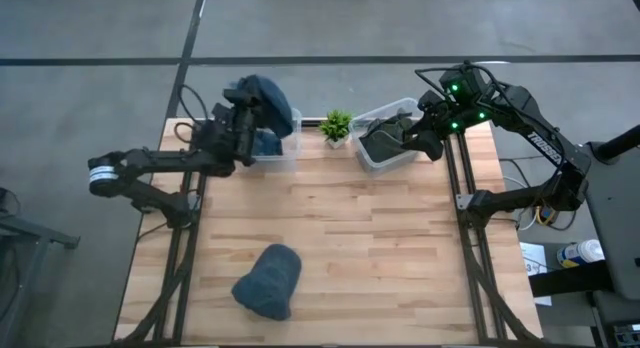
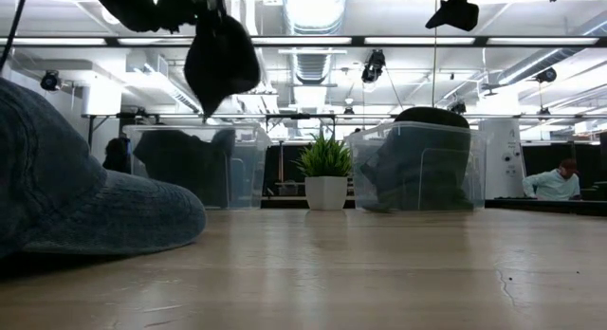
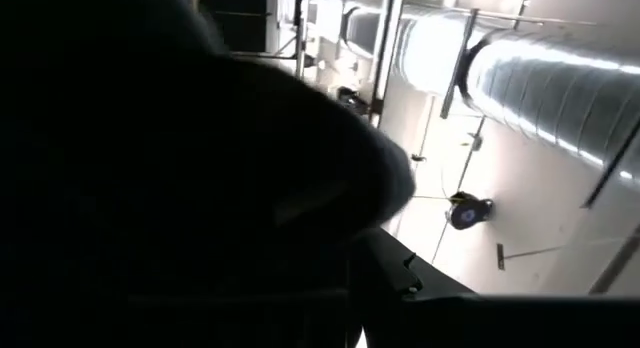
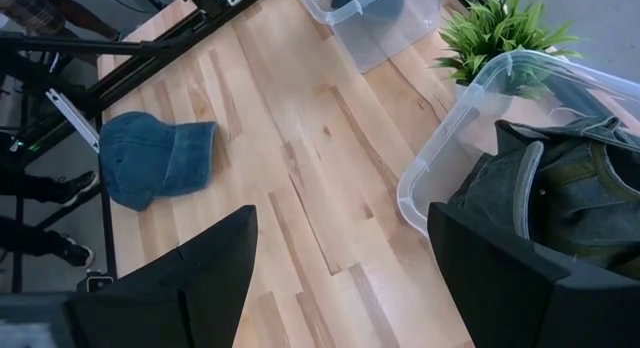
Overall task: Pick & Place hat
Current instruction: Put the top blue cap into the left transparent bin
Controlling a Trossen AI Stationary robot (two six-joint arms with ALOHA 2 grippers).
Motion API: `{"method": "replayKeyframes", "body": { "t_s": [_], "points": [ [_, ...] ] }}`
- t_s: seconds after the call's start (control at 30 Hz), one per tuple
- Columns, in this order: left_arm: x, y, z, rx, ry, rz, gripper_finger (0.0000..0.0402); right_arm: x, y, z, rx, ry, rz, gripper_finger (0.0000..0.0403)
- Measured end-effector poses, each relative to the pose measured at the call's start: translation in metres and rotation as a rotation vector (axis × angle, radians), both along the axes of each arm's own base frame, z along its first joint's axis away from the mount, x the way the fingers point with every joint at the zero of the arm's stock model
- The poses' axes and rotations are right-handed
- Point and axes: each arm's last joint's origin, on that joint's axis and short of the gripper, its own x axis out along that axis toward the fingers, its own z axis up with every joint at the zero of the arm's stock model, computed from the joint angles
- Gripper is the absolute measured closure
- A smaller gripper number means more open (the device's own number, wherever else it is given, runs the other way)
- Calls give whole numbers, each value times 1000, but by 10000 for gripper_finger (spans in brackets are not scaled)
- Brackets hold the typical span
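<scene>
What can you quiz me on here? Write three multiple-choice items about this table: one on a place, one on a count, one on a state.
1. Where does the potted plant stand?
A) between the two bins
B) inside a bin
C) at the table's near edge

2. How many clear bins stand on the table?
A) one
B) two
C) four

3. What is the left gripper doing?
A) lying open on the wood
B) holding a blue hat up over the left bin
C) pressing into the plant

Answers:
1 A: the plant sits in the gap between the left bin and the right bin.
2 B: the high view shows only those two.
3 B: in the low view the hat hangs well clear of the table.
</scene>
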Motion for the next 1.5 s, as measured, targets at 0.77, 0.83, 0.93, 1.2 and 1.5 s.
{"method": "replayKeyframes", "body": {
  "t_s": [0.77, 0.83, 0.93, 1.2, 1.5],
  "points": [
    [16, 4, -36, -60, -19, 5, 401, 0, 0, 0, 13, -1, -13, 117],
    [12, 3, -39, -63, -13, 5, 401, 0, 0, 0, 13, -1, -13, 117],
    [7, 0, -46, -76, 0, 8, 401, 0, 0, 0, 13, -1, -13, 117],
    [1, -4, -70, -135, -80, -8, 401, 0, 0, 0, 12, -3, -13, 117],
    [1, -4, -66, -130, -142, -18, 401, 0, 0, 0, 18, -3, -18, 117]
  ]
}}
